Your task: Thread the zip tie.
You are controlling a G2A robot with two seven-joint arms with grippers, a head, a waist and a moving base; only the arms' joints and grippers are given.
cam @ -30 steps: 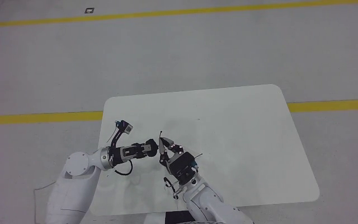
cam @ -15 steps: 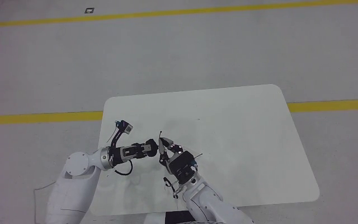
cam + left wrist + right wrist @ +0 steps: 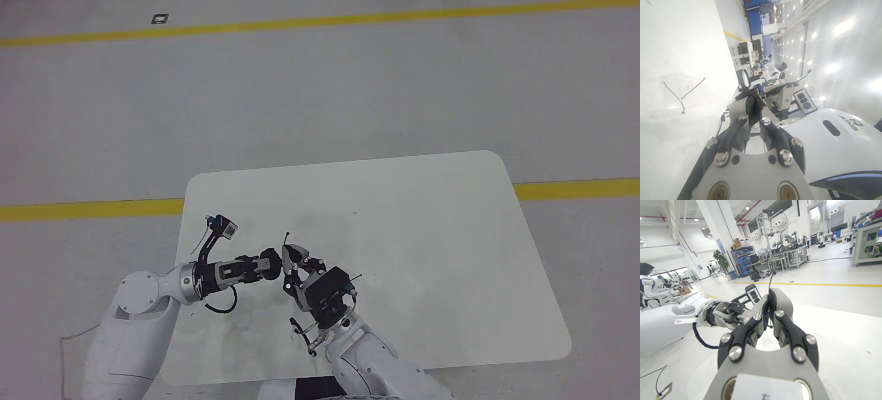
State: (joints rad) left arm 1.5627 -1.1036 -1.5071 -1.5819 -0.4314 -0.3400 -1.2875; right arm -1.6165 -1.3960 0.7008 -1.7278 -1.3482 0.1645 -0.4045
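The zip tie (image 3: 770,289) is a thin black strap. In the right wrist view it rises from between the pads of my right gripper (image 3: 769,306), which is shut on it, and ends in a small head. From above, the zip tie (image 3: 287,243) sticks out toward the table's far side, and another thin end points right. My left gripper (image 3: 274,264) meets the right gripper (image 3: 291,268) tip to tip above the table's front left part. The left gripper (image 3: 753,95) has its fingers pressed together on the strap, and the hold itself is hidden.
The white table (image 3: 430,230) has rounded corners, and its front edge runs just under both arms. Its right half and far side are bare. A small dark speck (image 3: 355,212) lies near the middle. Yellow floor lines run behind the table.
My right wrist has held its place. The left arm holds its place and the tie stays between the two grippers.
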